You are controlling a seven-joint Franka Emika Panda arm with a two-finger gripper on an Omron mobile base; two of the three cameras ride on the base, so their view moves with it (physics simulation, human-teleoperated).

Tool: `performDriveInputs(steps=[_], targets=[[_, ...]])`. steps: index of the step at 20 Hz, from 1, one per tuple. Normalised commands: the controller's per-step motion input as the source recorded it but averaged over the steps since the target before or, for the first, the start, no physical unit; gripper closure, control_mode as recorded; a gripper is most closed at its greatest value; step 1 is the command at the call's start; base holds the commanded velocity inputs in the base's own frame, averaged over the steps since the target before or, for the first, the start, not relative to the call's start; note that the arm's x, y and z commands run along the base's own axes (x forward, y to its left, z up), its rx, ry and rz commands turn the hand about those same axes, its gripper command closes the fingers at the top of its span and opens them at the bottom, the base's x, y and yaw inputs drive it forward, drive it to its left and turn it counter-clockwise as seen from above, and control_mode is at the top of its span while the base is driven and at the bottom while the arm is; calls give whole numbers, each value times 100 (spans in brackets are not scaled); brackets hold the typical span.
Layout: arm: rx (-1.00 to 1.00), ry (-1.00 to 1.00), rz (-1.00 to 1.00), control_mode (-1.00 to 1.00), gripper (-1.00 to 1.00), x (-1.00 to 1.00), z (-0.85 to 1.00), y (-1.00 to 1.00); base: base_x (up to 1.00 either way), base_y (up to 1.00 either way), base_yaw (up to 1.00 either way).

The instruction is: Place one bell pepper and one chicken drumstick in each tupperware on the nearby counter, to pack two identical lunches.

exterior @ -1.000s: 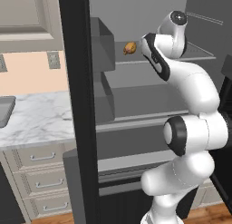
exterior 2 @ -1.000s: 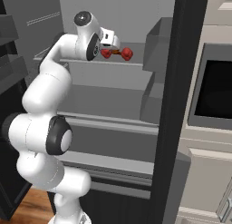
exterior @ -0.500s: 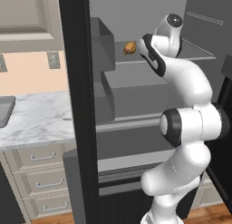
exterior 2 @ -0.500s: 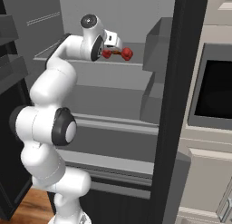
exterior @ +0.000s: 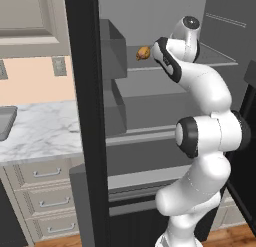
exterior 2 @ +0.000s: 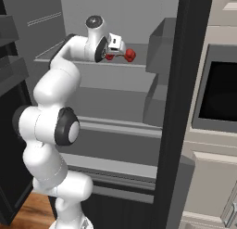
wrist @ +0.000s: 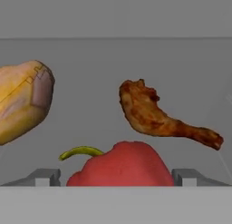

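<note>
Reaching into the open dark grey refrigerator [exterior 2: 115, 98], the white jointed arm is stretched up to the upper shelf [exterior 2: 97, 66], where the two-finger gripper [wrist: 116, 177] is held with its jaws spread wide and nothing clasped. In the hand view, a small glossy red bell pepper with a curved green stem [wrist: 121, 166] is seen between the two light grey fingertips [wrist: 45, 177], at the bottom of that view, though contact with either tip cannot be made out. Behind it and to the right, a dark brown elongated chicken drumstick [wrist: 158, 116] is laid on the grey shelf floor, apart from the pepper. A golden-orange oval food item [wrist: 22, 100] is seen at the left edge of that view, and it appears again beside the wrist in the left base view. The white marble counter with grey veins [exterior: 42, 131] is seen left of the refrigerator, above beige-grey drawers [exterior: 42, 196].
</note>
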Motion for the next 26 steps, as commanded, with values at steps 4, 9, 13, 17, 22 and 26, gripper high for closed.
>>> performDriveInputs(steps=[4,9,13,17,22,26], targets=[[0,-1,0,-100,100,21,-17,0,0,0,0],[0,-1,0,-100,100,-41,-32,1,0,0,0],[0,-5,0,-100,100,-100,-42,19,0,0,0],[-8,-28,2,-100,100,-100,-18,34,0,0,0],[-9,-37,2,-100,100,-100,0,16,0,0,0],[-3,-15,1,100,100,-50,0,0,-50,0,1]])
